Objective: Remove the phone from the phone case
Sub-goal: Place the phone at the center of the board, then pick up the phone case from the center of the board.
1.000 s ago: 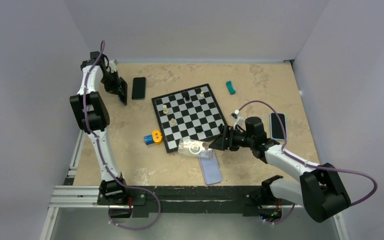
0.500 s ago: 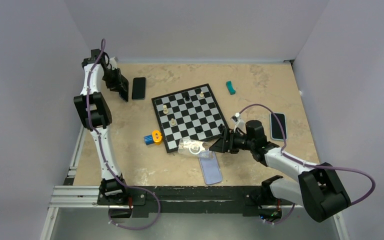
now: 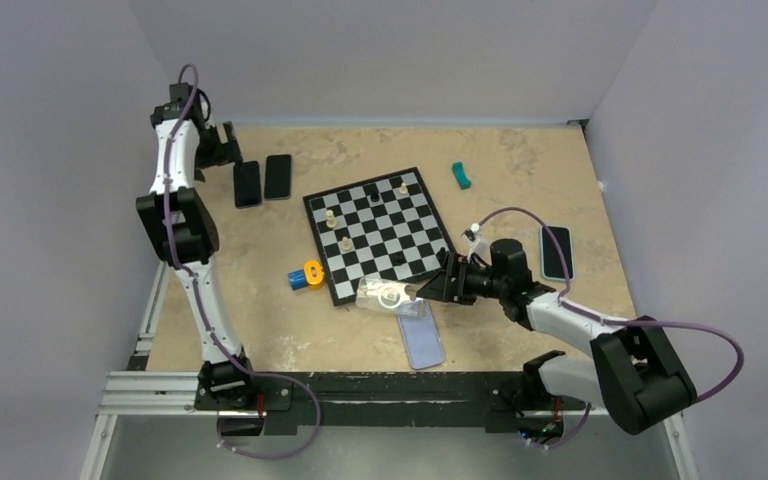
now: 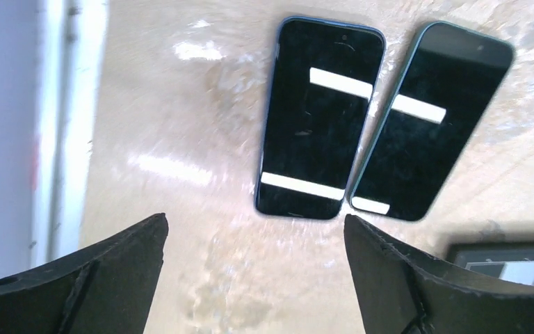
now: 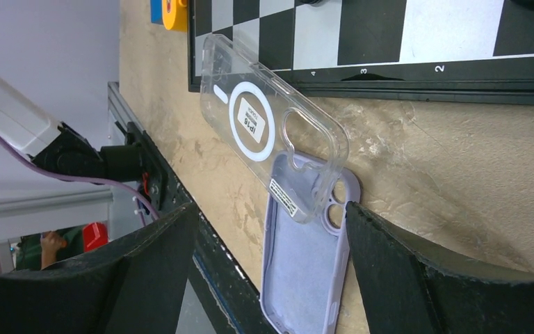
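Black glass up, the phone [image 4: 320, 118] looks free of any case, flat on the table [image 4: 167, 104] just beside a second phone [image 4: 431, 122]. Raise your left gripper [image 4: 254, 229] straight up so neither finger nudges it; its jaws stand wide and hold nothing. Your right gripper [image 5: 270, 212] is equally wide and empty, facing the clear case [image 5: 271, 125], which overlaps the lilac case [image 5: 302, 278].

We overlook the whole table [image 3: 520, 170] from high above its near edge. Both wrist cameras sit close to it, each catching the chessboard [image 5: 389, 35] edge.
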